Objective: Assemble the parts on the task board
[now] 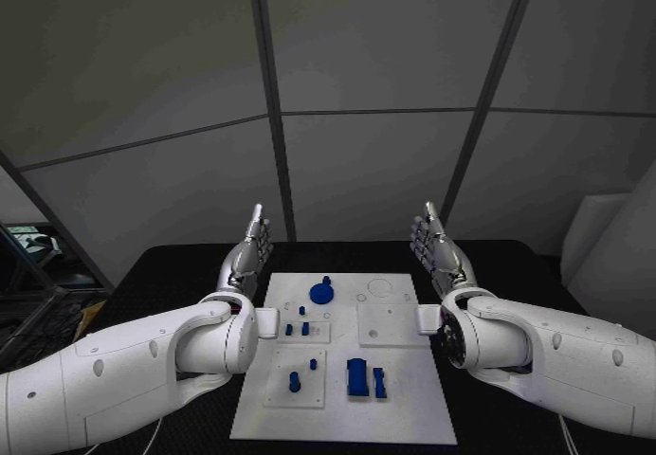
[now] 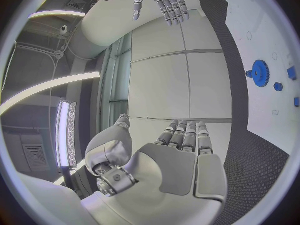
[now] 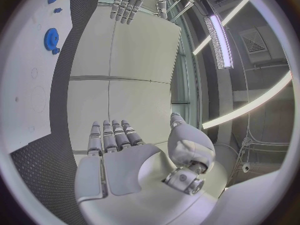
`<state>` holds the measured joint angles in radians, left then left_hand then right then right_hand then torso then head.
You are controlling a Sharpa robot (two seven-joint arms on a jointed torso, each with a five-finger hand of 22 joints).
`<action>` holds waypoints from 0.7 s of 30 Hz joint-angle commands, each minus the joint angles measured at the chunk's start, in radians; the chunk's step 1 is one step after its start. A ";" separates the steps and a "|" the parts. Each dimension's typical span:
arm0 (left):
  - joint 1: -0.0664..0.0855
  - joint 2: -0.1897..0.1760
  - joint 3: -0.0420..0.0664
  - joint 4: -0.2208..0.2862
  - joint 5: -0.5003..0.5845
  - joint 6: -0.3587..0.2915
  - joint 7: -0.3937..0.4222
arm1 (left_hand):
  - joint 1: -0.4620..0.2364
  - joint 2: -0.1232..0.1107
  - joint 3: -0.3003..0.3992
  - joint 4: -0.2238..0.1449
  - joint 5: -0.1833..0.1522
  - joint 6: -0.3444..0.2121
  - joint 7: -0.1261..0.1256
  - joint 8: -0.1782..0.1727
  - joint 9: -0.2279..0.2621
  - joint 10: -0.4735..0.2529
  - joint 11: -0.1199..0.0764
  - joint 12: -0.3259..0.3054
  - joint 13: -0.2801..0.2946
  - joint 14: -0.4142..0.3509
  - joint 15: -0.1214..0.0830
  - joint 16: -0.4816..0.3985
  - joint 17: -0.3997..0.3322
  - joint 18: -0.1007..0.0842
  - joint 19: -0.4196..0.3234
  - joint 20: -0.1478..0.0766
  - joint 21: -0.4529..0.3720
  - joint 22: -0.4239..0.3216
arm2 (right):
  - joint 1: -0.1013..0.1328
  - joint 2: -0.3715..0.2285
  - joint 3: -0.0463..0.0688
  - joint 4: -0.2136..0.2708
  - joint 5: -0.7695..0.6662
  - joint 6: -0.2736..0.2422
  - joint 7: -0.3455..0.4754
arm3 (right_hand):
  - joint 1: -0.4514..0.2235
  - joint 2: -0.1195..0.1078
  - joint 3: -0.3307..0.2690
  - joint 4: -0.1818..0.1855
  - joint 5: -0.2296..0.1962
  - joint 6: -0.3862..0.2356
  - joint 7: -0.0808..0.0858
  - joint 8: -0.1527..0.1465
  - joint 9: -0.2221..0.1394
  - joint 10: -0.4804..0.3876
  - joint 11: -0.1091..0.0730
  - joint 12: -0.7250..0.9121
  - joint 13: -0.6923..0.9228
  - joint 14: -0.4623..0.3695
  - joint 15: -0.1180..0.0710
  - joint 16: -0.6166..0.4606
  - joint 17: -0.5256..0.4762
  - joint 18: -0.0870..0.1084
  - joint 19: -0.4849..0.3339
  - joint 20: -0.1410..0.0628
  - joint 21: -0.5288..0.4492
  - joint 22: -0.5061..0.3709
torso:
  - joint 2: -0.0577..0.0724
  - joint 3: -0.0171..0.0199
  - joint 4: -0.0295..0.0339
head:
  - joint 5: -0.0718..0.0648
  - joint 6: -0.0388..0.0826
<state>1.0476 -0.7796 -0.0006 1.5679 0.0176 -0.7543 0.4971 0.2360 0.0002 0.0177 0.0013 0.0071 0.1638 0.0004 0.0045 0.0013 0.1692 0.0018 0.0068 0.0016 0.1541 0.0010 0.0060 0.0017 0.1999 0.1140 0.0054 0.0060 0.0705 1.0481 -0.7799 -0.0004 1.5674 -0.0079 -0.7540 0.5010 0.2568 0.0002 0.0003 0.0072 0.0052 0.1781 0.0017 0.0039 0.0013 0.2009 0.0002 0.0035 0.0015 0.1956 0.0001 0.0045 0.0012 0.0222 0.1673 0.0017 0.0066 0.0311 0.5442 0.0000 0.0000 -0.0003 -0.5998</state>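
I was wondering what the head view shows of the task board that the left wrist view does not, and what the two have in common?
The head view alone takes in the whole task board, with the tall blue blocks at its near end. The left wrist view alone shows the left hand from behind, palm flat and fingers straight, holding nothing. Both show the round blue gear on the board's far end, and the right hand, also open.

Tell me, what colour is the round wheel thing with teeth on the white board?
The gear is blue. It shows best in the left wrist view.
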 commanded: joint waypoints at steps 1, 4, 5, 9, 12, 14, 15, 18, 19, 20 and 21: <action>0.002 0.000 0.001 0.002 -0.018 -0.016 0.023 | -0.076 0.000 -0.018 -0.001 -0.007 -0.052 0.000 -0.005 -0.001 -0.054 -0.002 -0.007 -0.002 -0.049 -0.001 -0.006 -0.002 -0.060 -0.034 -0.005 -0.006 -0.071 | 0.002 0.000 0.000 0.003 0.008 -0.016 0.019 | -0.082 0.000 0.000 -0.007 -0.005 -0.057 -0.002 -0.004 -0.001 -0.065 0.000 -0.003 -0.002 -0.063 0.000 -0.005 -0.001 -0.022 -0.055 -0.002 -0.007 -0.031 | 0.000 0.0000 0.0000 | 0.000 0.000; 0.002 0.000 0.001 0.002 -0.018 -0.016 0.023 | -0.094 0.000 -0.018 -0.001 -0.007 -0.064 0.000 -0.005 -0.001 -0.067 -0.002 -0.007 -0.002 -0.061 -0.001 -0.006 -0.002 -0.060 -0.043 -0.005 -0.006 -0.071 | 0.002 0.000 0.000 0.003 0.008 -0.016 0.019 | -0.102 0.000 0.000 -0.007 -0.005 -0.071 -0.002 -0.004 -0.001 -0.080 0.000 -0.003 -0.002 -0.078 0.000 -0.005 -0.001 -0.022 -0.067 -0.002 -0.007 -0.031 | 0.000 0.0000 0.0000 | 0.000 0.000; 0.002 0.000 0.001 0.002 -0.018 -0.016 0.023 | -0.099 0.000 -0.018 -0.001 -0.007 -0.069 0.000 -0.005 -0.001 -0.071 -0.002 -0.007 -0.002 -0.064 -0.001 -0.006 -0.002 -0.060 -0.044 -0.005 -0.006 -0.071 | 0.002 0.000 0.000 0.003 0.008 -0.016 0.019 | -0.108 0.000 0.000 -0.007 -0.005 -0.076 -0.002 -0.004 -0.001 -0.085 0.000 -0.003 -0.002 -0.083 0.000 -0.005 -0.001 -0.022 -0.070 -0.002 -0.007 -0.031 | 0.000 0.0000 0.0000 | 0.000 0.000; 0.002 0.000 0.001 0.002 -0.018 -0.016 0.023 | -0.121 0.000 -0.018 -0.001 -0.007 -0.082 0.000 -0.005 -0.001 -0.087 -0.002 -0.007 -0.002 -0.077 -0.001 -0.006 -0.002 -0.060 -0.114 -0.005 -0.006 -0.071 | 0.002 0.000 0.000 0.003 0.008 -0.016 0.019 | -0.132 0.000 0.000 -0.007 -0.005 -0.090 -0.002 -0.004 -0.001 -0.103 0.000 -0.003 -0.002 -0.100 0.000 -0.005 -0.001 -0.022 -0.084 -0.002 -0.007 -0.031 | 0.000 0.0000 0.0000 | 0.000 0.000; 0.002 0.000 0.001 0.002 -0.018 -0.016 0.023 | -0.145 0.000 -0.018 -0.001 -0.007 -0.164 0.000 -0.005 -0.001 -0.169 -0.002 -0.007 -0.002 -0.154 -0.001 -0.006 -0.002 -0.060 -0.114 -0.005 -0.006 -0.071 | 0.002 0.000 0.000 0.003 0.008 -0.016 0.019 | -0.148 0.000 0.000 -0.007 -0.005 -0.102 -0.002 -0.004 -0.001 -0.117 0.000 -0.003 -0.002 -0.114 0.000 -0.005 -0.001 -0.022 -0.096 -0.002 -0.007 -0.031 | 0.000 0.0000 0.0000 | 0.000 0.000; 0.002 0.000 0.001 0.002 -0.018 -0.016 0.023 | -0.165 0.000 -0.018 -0.001 -0.007 -0.164 0.000 -0.005 -0.001 -0.169 -0.002 -0.007 -0.002 -0.154 -0.001 -0.006 -0.002 -0.060 -0.114 -0.005 -0.006 -0.071 | 0.002 0.000 0.000 0.003 0.008 -0.016 0.019 | -0.174 0.000 0.000 -0.007 -0.005 -0.178 -0.002 -0.004 -0.001 -0.201 0.000 -0.003 -0.002 -0.196 0.000 -0.005 -0.001 -0.022 -0.167 -0.002 -0.007 -0.031 | 0.000 0.0000 0.0000 | 0.000 0.000; 0.002 0.000 0.001 0.002 -0.018 -0.016 0.023 | -0.236 0.000 -0.018 -0.001 -0.007 -0.164 0.000 -0.005 -0.001 -0.169 -0.002 -0.007 -0.002 -0.154 -0.001 -0.006 -0.002 -0.060 -0.114 -0.005 -0.006 -0.071 | 0.002 0.000 0.000 0.003 0.008 -0.016 0.019 | -0.257 0.000 0.000 -0.007 -0.005 -0.178 -0.002 -0.004 -0.001 -0.201 0.000 -0.003 -0.002 -0.196 0.000 -0.005 -0.001 -0.022 -0.167 -0.002 -0.007 -0.031 | 0.000 0.0000 0.0000 | 0.000 0.000; 0.002 0.000 0.001 0.002 -0.018 -0.016 0.023 | -0.236 0.000 -0.018 -0.001 -0.007 -0.164 0.000 -0.005 -0.001 -0.169 -0.002 -0.007 -0.002 -0.154 -0.001 -0.006 -0.002 -0.060 -0.114 -0.005 -0.006 -0.071 | 0.002 0.000 0.000 0.003 0.008 -0.016 0.019 | -0.257 0.000 0.000 -0.007 -0.005 -0.178 -0.002 -0.004 -0.001 -0.201 0.000 -0.003 -0.002 -0.196 0.000 -0.005 -0.001 -0.022 -0.167 -0.002 -0.007 -0.031 | 0.000 0.0000 0.0000 | 0.000 0.000; 0.002 0.000 0.001 0.002 -0.018 -0.016 0.023 | -0.236 0.000 -0.018 -0.001 -0.007 -0.164 0.000 -0.005 -0.001 -0.169 -0.002 -0.007 -0.002 -0.154 -0.001 -0.006 -0.002 -0.060 -0.114 -0.005 -0.006 -0.071 | 0.002 0.000 0.000 0.003 0.008 -0.016 0.019 | -0.257 0.000 0.000 -0.007 -0.005 -0.178 -0.002 -0.004 -0.001 -0.201 0.000 -0.003 -0.002 -0.196 0.000 -0.005 -0.001 -0.022 -0.167 -0.002 -0.007 -0.031 | 0.000 0.0000 0.0000 | 0.000 0.000; 0.002 0.000 0.001 0.002 -0.018 -0.016 0.023 | -0.236 0.000 -0.018 -0.001 -0.007 -0.164 0.000 -0.005 -0.001 -0.169 -0.002 -0.007 -0.002 -0.154 -0.001 -0.006 -0.002 -0.060 -0.114 -0.005 -0.006 -0.071 | 0.002 0.000 0.000 0.003 0.008 -0.016 0.019 | -0.257 0.000 0.000 -0.007 -0.005 -0.178 -0.002 -0.004 -0.001 -0.201 0.000 -0.003 -0.002 -0.196 0.000 -0.005 -0.001 -0.022 -0.167 -0.002 -0.007 -0.031 | 0.000 0.0000 0.0000 | 0.000 0.000; 0.002 0.000 0.001 0.002 -0.018 -0.016 0.023 | -0.236 0.000 -0.018 -0.001 -0.007 -0.164 0.000 -0.005 -0.001 -0.169 -0.002 -0.007 -0.002 -0.154 -0.001 -0.006 -0.002 -0.060 -0.114 -0.005 -0.006 -0.071 | 0.002 0.000 0.000 0.003 0.008 -0.016 0.019 | -0.257 0.000 0.000 -0.007 -0.005 -0.178 -0.002 -0.004 -0.001 -0.201 0.000 -0.003 -0.002 -0.196 0.000 -0.005 -0.001 -0.022 -0.167 -0.002 -0.007 -0.031 | 0.000 0.0000 0.0000 | 0.000 0.000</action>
<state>1.0476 -0.7798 -0.0008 1.5683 0.0143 -0.7663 0.4984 0.0054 0.0002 0.0070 0.0012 0.0033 0.0035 0.0001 0.0047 0.0015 0.0040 0.0005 0.0069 0.0008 0.0054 -0.0001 0.0060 0.0010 0.2003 0.0051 0.0002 0.0060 0.0009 1.0481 -0.7799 -0.0005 1.5678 0.0017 -0.7643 0.5062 0.0053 0.0002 0.0003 0.0073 0.0050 0.0049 -0.0004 0.0039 0.0011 0.0051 0.0000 0.0035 0.0009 0.0036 -0.0001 0.0047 0.0014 0.0068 0.0054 -0.0003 0.0066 0.0009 0.5441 0.0000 0.0001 0.0001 -0.5997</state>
